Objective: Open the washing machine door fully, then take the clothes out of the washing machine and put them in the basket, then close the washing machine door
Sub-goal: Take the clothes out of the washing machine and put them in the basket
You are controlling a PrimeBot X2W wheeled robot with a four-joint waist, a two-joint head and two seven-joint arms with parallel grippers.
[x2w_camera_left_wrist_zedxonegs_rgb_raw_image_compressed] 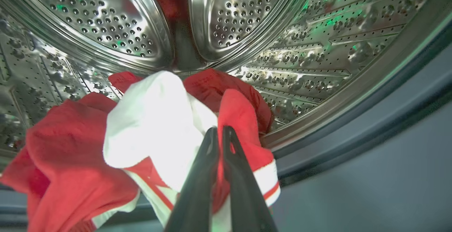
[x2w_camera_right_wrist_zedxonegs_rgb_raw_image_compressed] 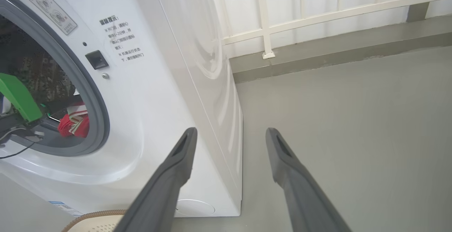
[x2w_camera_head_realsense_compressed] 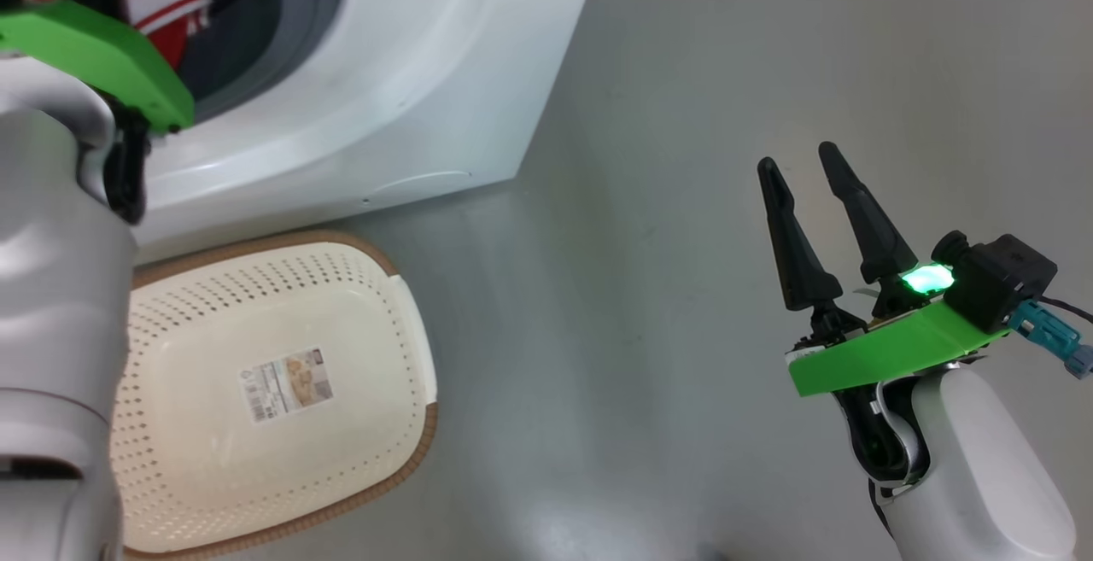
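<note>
**Left gripper pinches red laundry inside the drum**

My left gripper [x2w_camera_left_wrist_zedxonegs_rgb_raw_image_compressed: 219, 133] sits deep in the washing machine [x2w_camera_head_realsense_compressed: 384, 74]. Its two dark fingers are drawn almost together on a fold of the clothes [x2w_camera_left_wrist_zedxonegs_rgb_raw_image_compressed: 70, 154], and red cloth shows in the narrow slit between them. The clothes, bright red with white trim and striped bands, lie heaped at the front of the perforated steel drum [x2w_camera_left_wrist_zedxonegs_rgb_raw_image_compressed: 99, 20], close by the grey gasket [x2w_camera_right_wrist_zedxonegs_rgb_raw_image_compressed: 99, 126].

From the head camera I see the left arm's green bracket [x2w_camera_head_realsense_compressed: 94, 49] reaching into the round opening, with a strip of red and white beside it. The basket [x2w_camera_head_realsense_compressed: 213, 288], cream with a brown woven-look rim and a paper label [x2w_camera_head_realsense_compressed: 289, 384] on its base, stands on the grey floor [x2w_camera_head_realsense_compressed: 640, 288] just in front of the machine.

My right gripper [x2w_camera_head_realsense_compressed: 796, 157] hangs well off to the right over the floor, fingers spread wide. It points past the machine's corner towards a white railing [x2w_camera_right_wrist_zedxonegs_rgb_raw_image_compressed: 317, 13].
</note>
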